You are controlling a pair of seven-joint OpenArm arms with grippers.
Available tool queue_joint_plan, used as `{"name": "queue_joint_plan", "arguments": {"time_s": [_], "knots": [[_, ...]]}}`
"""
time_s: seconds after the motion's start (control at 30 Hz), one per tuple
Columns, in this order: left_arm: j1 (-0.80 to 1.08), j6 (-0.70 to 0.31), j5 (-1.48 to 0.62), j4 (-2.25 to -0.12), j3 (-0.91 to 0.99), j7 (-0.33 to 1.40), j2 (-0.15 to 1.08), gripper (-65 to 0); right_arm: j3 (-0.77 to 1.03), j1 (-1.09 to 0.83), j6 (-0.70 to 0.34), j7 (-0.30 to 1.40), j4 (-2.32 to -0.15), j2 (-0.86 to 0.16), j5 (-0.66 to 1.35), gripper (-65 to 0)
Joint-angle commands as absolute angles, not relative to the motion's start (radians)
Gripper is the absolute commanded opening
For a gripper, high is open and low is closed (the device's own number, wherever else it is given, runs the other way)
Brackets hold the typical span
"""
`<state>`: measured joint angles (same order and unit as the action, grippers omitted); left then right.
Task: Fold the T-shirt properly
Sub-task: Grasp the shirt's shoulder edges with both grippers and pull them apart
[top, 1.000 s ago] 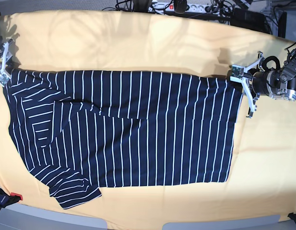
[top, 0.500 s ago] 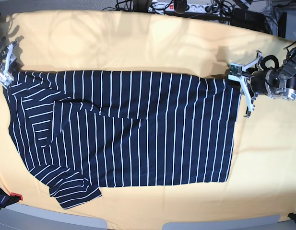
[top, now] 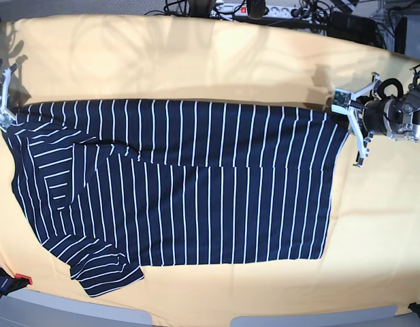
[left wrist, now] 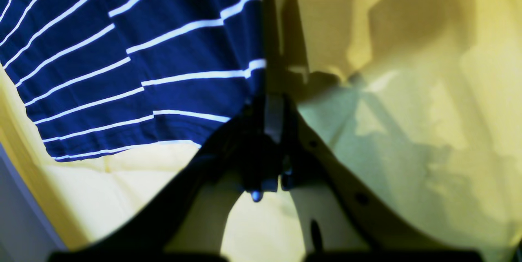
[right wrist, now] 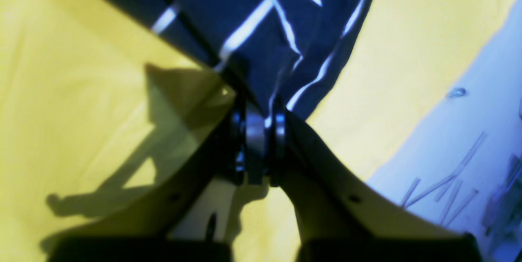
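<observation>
T-shirt (top: 175, 180) pinched by both tools.

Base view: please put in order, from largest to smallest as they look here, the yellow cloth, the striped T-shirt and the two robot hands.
1. yellow cloth
2. T-shirt
3. left hand and right hand: both far smaller. The right hand is cut by the picture's edge, so I cannot rank them against each other.

yellow-orange table cloth (top: 196, 61), power strip (top: 254, 9), cables (top: 318, 13)
</observation>
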<state>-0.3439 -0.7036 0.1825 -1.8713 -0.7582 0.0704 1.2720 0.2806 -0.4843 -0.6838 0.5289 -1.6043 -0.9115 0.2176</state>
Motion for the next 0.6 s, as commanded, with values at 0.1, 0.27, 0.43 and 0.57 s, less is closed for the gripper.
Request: {"name": "queue_joint_plan", "arguments": {"time_s": [0.1,0.27,0.43,0.57], "knots": [[-0.361,-0.698,0.186,-1.879,-0.746,0.023,1.33,-65.0,0.293,-0.479,-0.698,0.599,-1.626,-1.003,0.321,-65.0],[-0.36,-0.698,0.182,-1.919,-0.746,-0.034,1.367,-65.0,0.293,-0.49,-0.698,0.661,-1.655,-1.046,0.404,-65.0],[-0.357,-0.698,0.172,-1.983,-0.746,-0.035,1.414,-65.0,0.293,-0.49,-0.698,0.73,-1.656,-1.045,0.462,-65.0],[-0.357,-0.698,0.163,-2.005,-0.746,-0.035,1.442,-65.0,0.293,-0.49,-0.698,0.789,-1.656,-1.045,0.512,-65.0]]}}
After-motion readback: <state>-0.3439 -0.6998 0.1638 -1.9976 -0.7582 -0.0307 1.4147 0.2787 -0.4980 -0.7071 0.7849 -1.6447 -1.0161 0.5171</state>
